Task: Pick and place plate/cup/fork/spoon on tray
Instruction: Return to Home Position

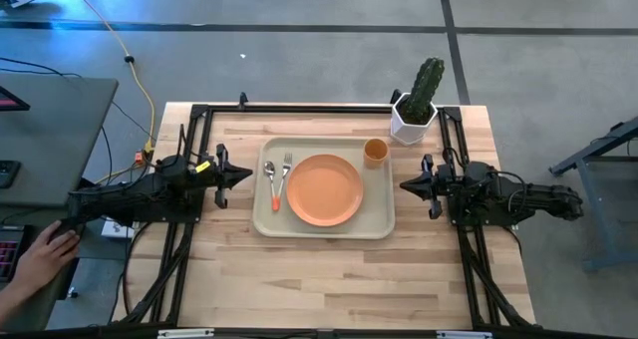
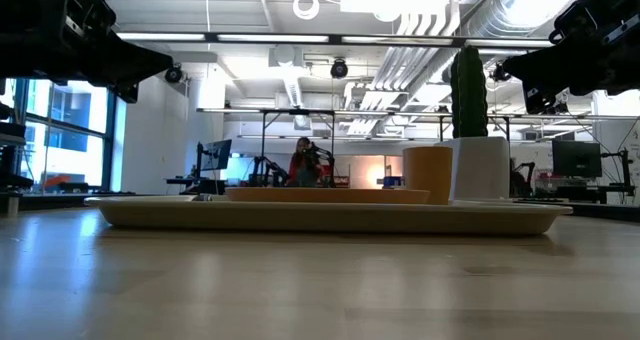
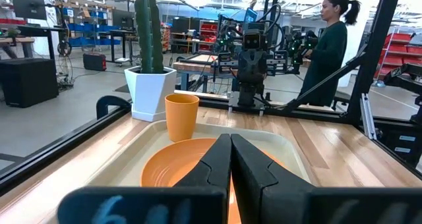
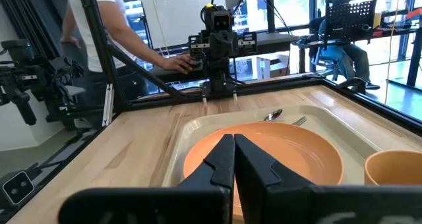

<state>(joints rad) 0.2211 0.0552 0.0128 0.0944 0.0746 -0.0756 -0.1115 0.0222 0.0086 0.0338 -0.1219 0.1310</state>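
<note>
Beige tray [image 1: 324, 227] centred on the wooden table [image 1: 329, 279], long sides running left to right, with bare wood open along the whole near half and narrower strips at either end. Orange plate [image 1: 325, 189] flat in the tray's middle; spoon [image 1: 270, 182] and fork [image 1: 284, 175] side by side on the tray floor just left of the plate, red-orange handle ends toward the near edge. Orange cup [image 1: 375, 152] upright in the tray's far right corner, just beside the rim. White pot with cactus [image 1: 415, 108] on the table just beyond that corner, close to the cup but outside the tray.

Left gripper [image 1: 246, 175] parked off the tray's left end, fingers [image 3: 214, 161] pressed together, pointing at the tray, nothing between them; spoon and fork nearest, across the rim. Right gripper [image 1: 404, 185] parked off the tray's right end, fingers [image 4: 221, 159] likewise closed and empty, aimed at the plate, with the cup off to one side. Both raised clear of the table in the low view.

Person's hand [image 1: 48, 251] at the left edge, beyond the table.
</note>
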